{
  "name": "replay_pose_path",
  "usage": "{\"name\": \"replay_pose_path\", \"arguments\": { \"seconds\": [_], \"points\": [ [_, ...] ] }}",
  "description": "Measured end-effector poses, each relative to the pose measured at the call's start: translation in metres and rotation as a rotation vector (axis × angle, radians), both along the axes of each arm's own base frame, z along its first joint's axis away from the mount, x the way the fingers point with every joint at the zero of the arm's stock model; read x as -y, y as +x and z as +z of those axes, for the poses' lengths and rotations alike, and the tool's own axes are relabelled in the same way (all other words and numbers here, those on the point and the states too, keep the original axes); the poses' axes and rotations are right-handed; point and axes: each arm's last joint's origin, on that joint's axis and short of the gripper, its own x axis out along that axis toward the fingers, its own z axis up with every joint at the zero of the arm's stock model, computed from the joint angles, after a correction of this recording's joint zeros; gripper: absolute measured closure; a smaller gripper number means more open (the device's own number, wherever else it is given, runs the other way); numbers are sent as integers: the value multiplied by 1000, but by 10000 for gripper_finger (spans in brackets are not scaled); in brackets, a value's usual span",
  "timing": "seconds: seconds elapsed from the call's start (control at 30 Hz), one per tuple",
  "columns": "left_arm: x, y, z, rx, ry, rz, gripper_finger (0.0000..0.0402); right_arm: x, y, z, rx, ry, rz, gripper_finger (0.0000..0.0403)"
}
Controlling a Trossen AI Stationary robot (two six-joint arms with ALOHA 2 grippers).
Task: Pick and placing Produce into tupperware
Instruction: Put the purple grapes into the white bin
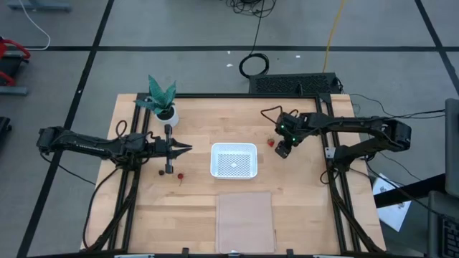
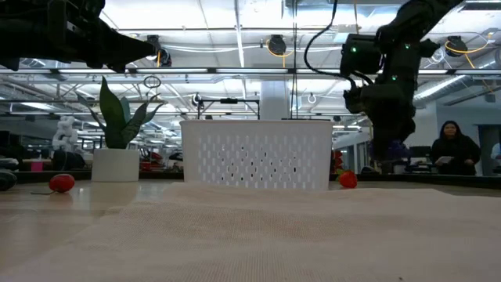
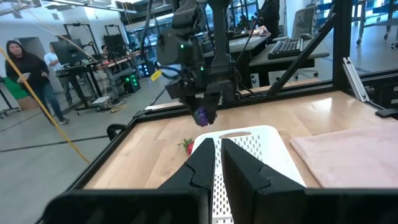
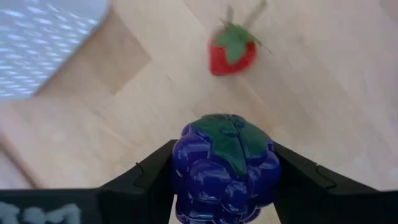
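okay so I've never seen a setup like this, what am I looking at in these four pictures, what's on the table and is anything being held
Two robot arms work at a wooden table. One picture looks down from above, one looks level across the table, and two come from cameras on the arms' wrists. On the table lie a white container, a pale sheet, a potted plant and small toy fruits, including a strawberry. The right gripper holds a purple grape cluster beside the container. The left gripper is shut, holding nothing, on the container's other side.
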Motion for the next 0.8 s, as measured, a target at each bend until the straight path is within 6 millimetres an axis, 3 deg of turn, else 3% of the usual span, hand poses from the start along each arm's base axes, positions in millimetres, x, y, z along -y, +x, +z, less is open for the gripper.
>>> {"name": "replay_pose_path", "arguments": {
  "seconds": [0.4, 0.8],
  "points": [
    [0, 0, 0, 0, -1, -8, 369, -20, 28, 55, 112, -43, 145, 203],
    [0, 0, 0, 0, 0, -8, 369, -28, 28, 77, 76, -29, 173, 202]
  ]
}}
